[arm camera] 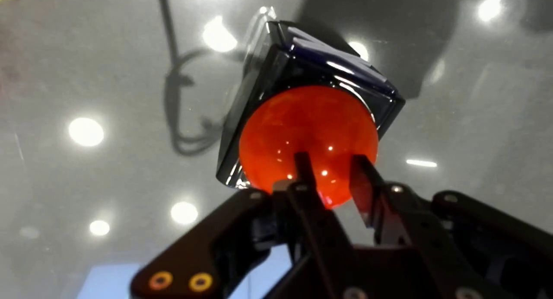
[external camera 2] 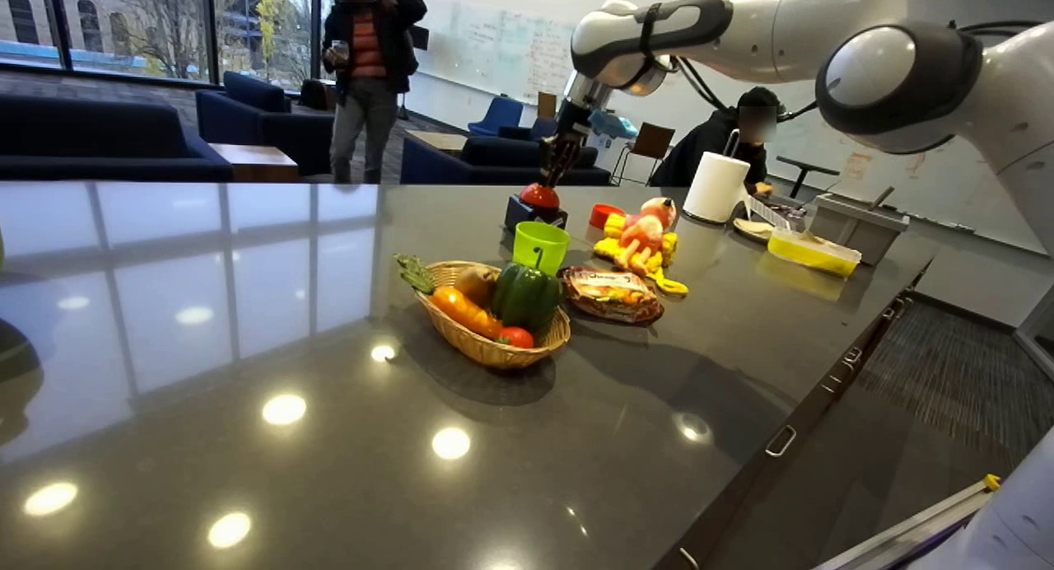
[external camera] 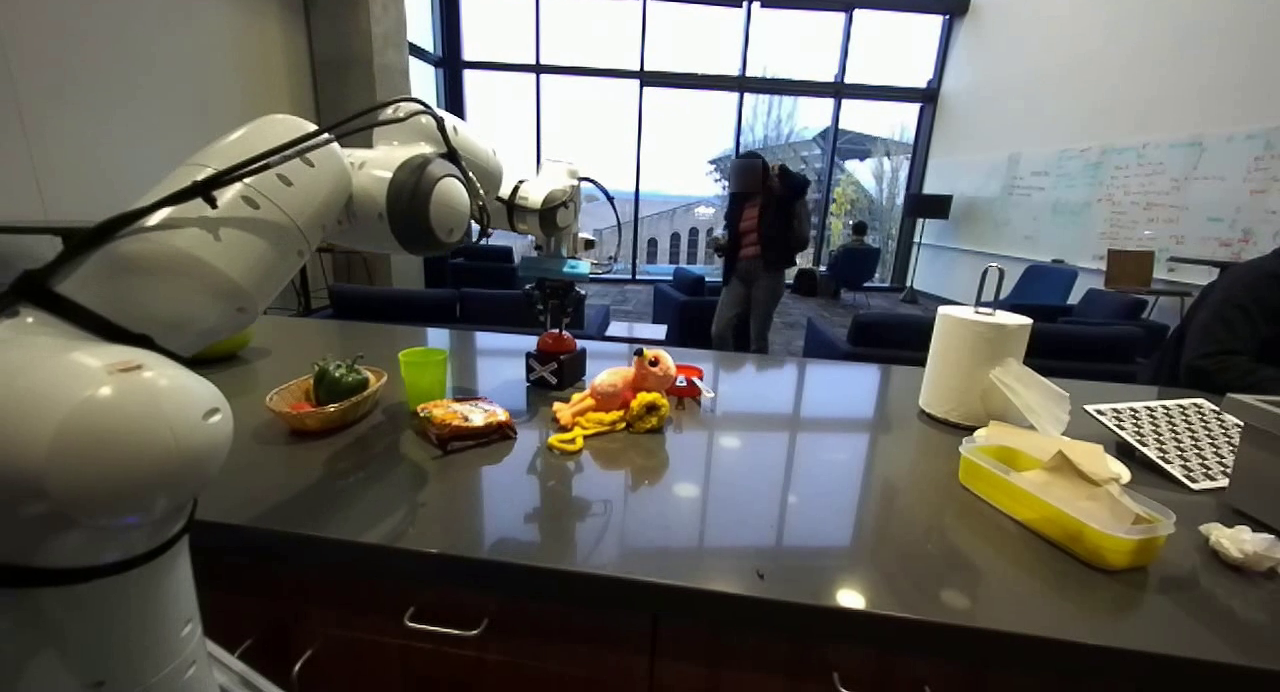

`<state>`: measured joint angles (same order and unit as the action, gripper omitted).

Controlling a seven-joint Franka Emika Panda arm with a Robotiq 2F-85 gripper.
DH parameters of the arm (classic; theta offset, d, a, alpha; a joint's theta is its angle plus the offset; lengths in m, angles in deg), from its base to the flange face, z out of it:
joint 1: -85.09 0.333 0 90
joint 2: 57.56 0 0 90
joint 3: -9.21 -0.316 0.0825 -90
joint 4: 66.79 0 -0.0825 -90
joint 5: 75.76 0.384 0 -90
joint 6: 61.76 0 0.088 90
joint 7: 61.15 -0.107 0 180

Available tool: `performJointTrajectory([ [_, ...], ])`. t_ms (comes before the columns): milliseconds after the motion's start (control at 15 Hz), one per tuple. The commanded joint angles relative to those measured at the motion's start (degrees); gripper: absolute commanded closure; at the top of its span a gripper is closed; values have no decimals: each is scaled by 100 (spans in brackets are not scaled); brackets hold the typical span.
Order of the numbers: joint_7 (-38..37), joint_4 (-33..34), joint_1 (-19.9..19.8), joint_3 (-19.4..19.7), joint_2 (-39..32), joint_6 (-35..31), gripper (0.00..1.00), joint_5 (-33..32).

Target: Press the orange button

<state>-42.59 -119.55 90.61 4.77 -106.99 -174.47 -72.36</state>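
The orange-red dome button (external camera: 556,343) sits on a black box base (external camera: 545,369) with a white X on its side, upright on the dark counter. In both exterior views the button (external camera 2: 540,196) is directly under my gripper (external camera 2: 550,177). In the wrist view the dome (arm camera: 298,117) lies behind the fingertips of my gripper (arm camera: 330,157). The fingers are parted by a modest gap with nothing between them. The tips are at or just above the dome's top; I cannot tell whether they touch it.
Near the button stand a green cup (external camera: 424,375), a packaged food item (external camera: 465,420), a plush bird (external camera: 620,387) on yellow yarn and a small red object (external camera 2: 603,214). A wicker basket (external camera 2: 486,352) holds toy vegetables. Farther along are a paper towel roll (external camera: 970,362) and a yellow container (external camera: 1060,522).
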Motion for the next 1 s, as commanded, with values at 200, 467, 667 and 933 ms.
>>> performJointTrajectory([
  [200, -99, 1805, 110, 53, -993, 896, 100, -86],
  [467, -76, 2124, 178, 79, -1117, 1050, 100, -93],
  [667, -72, 2226, 239, 100, -1145, 1081, 100, -111],
  [933, -102, 2231, 289, 131, -1230, 1250, 100, -109],
])
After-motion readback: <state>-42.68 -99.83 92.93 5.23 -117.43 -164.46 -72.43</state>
